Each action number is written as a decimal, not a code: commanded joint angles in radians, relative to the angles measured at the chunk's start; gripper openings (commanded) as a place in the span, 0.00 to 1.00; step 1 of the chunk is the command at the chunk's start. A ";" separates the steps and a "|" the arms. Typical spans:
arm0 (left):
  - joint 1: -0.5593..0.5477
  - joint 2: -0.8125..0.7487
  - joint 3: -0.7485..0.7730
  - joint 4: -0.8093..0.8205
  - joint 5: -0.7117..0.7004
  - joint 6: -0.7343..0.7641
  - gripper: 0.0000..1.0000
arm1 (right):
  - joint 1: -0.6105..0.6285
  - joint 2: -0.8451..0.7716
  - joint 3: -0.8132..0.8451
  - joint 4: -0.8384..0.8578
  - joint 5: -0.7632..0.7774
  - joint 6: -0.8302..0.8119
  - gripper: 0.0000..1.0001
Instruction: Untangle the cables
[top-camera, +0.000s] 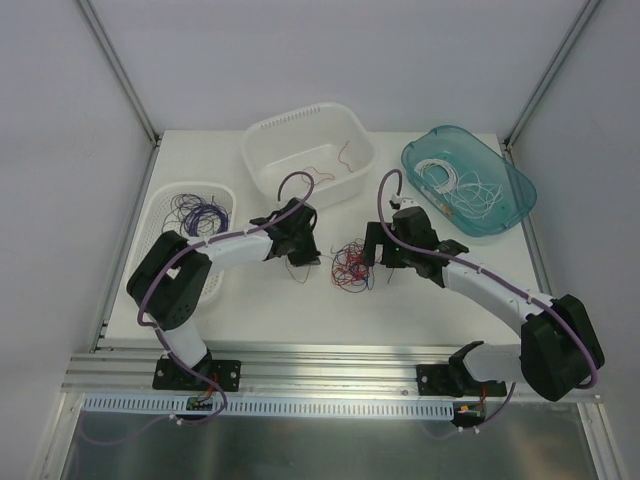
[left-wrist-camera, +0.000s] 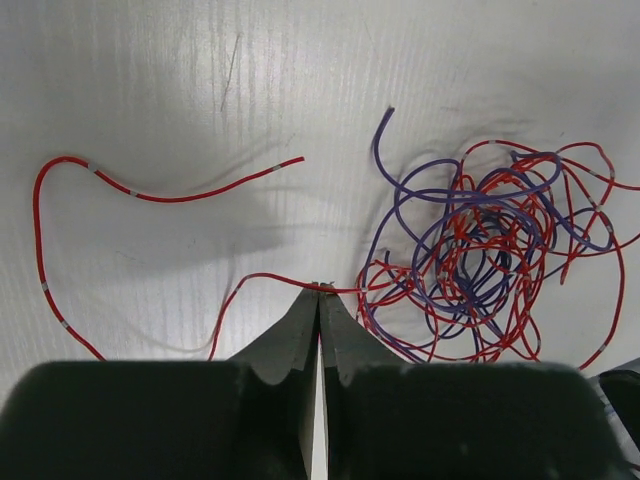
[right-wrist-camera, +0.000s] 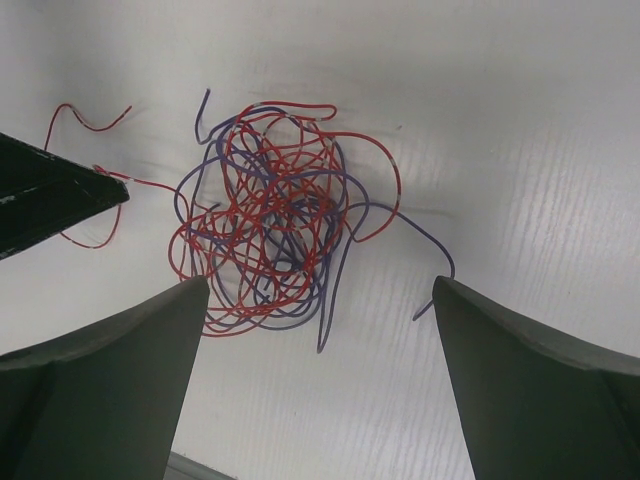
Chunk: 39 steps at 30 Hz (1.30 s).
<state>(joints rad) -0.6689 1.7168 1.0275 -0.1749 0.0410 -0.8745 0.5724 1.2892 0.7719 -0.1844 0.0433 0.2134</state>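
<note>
A tangle of thin red and purple cables (top-camera: 350, 265) lies on the white table between my two grippers. It also shows in the left wrist view (left-wrist-camera: 480, 260) and the right wrist view (right-wrist-camera: 270, 215). My left gripper (left-wrist-camera: 320, 290) is shut on one red cable (left-wrist-camera: 160, 197) that runs from the tangle's left side and curls away to the left. In the top view the left gripper (top-camera: 300, 255) sits just left of the tangle. My right gripper (right-wrist-camera: 320, 282) is open and empty just above the table, right of the tangle (top-camera: 378, 255). No white cable is in the tangle.
A white tub (top-camera: 300, 113) at the back holds a few red cables (top-camera: 345, 150). A white basket (top-camera: 165, 195) at the left holds purple cables (top-camera: 197, 213). A teal bin (top-camera: 450, 130) at the right holds white cables (top-camera: 455, 185). The left gripper's fingers (right-wrist-camera: 50, 195) show in the right wrist view.
</note>
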 joint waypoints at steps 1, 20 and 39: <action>-0.011 -0.037 -0.029 -0.014 -0.026 -0.004 0.00 | 0.010 -0.002 0.003 0.059 -0.016 0.017 1.00; -0.031 -0.082 0.015 -0.052 -0.099 -0.570 0.71 | 0.021 -0.110 -0.031 0.005 0.050 0.007 1.00; -0.047 0.035 0.025 -0.092 -0.124 -0.631 0.03 | 0.020 -0.082 -0.042 0.059 0.001 0.023 1.00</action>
<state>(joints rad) -0.7082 1.7691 1.0668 -0.2432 -0.0868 -1.5295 0.5869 1.2026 0.7174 -0.1703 0.0624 0.2184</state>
